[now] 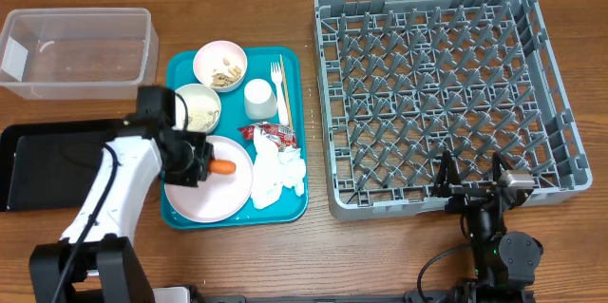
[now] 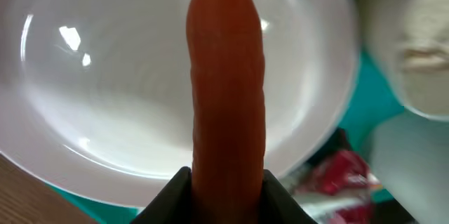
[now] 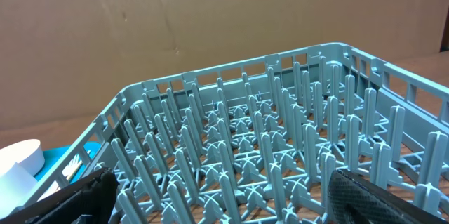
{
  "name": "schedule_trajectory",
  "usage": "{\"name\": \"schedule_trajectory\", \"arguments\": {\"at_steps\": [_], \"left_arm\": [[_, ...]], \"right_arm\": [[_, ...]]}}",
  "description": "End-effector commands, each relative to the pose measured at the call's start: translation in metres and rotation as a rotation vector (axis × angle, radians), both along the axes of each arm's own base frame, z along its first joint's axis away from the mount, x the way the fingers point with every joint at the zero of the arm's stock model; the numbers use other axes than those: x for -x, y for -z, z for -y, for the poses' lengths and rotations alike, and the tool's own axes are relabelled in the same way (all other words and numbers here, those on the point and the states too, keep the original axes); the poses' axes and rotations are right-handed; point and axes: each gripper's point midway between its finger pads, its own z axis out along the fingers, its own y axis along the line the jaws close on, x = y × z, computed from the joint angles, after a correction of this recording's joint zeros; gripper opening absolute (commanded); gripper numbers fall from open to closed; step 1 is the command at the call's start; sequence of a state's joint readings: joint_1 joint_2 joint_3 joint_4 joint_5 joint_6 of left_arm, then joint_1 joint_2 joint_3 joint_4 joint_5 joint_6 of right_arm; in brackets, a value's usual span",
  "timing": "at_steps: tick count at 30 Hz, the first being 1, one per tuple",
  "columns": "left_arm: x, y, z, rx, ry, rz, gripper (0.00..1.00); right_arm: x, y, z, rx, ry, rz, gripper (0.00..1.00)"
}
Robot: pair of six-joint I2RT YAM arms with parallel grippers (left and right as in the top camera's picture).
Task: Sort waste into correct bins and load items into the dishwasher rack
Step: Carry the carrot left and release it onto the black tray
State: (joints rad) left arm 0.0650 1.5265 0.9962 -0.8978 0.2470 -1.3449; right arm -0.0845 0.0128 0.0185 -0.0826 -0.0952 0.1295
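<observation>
Carrot first: your left gripper (image 1: 210,166) is clenched on the orange carrot (image 2: 228,83), which sticks out ahead of the jaws. The large round whitish-pink plate (image 1: 204,203) lies directly beneath them on the flat teal tray (image 1: 296,203). Whether the carrot touches the plate, you cannot tell. Just beyond the carrot's tip lie a small red wrapper (image 1: 271,133) and a crumpled white napkin (image 1: 275,172). Your right gripper (image 1: 470,184) stands spread wide, holding nothing. The large grey plastic dishwasher rack (image 3: 266,133) lies just ahead of its jaws.
</observation>
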Motion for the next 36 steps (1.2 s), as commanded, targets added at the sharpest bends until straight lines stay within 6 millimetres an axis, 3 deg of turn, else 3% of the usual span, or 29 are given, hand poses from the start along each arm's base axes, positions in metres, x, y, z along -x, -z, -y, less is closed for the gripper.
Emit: {"name": "schedule_trajectory", "arguments": {"at_steps": [1,4,9,15,22,27,34,36], "left_arm": [[-0.025,-0.034,-0.005,-0.022,0.064,0.091,0.05],[-0.037,-0.056,-0.025,-0.071,0.064,0.135,0.07],[-0.041,-0.075,-0.086,-0.182,0.010,0.171,0.12],[-0.014,-0.073,-0.168,-0.245,-0.165,0.144,0.13],[0.012,-0.072,-0.233,-0.318,-0.330,0.132,0.17],[0.010,-0.051,-0.264,-0.373,-0.360,0.102,0.23],[-0.012,-0.005,-0.274,-0.329,-0.297,0.094,0.23],[-0.016,0.007,-0.274,-0.306,-0.292,0.086,0.39]], "right_arm": [[0.000,0.002,0.003,0.004,0.016,0.002,1.00],[0.000,0.002,0.003,0.004,0.016,0.002,1.00],[0.000,0.002,0.003,0.004,0.016,0.002,1.00],[0.000,0.002,0.003,0.004,0.016,0.002,1.00],[0.000,0.002,0.003,0.004,0.016,0.002,1.00],[0.000,0.002,0.003,0.004,0.016,0.002,1.00],[0.000,0.002,0.003,0.004,0.016,0.002,1.00],[0.000,0.002,0.003,0.004,0.016,0.002,1.00]]}}
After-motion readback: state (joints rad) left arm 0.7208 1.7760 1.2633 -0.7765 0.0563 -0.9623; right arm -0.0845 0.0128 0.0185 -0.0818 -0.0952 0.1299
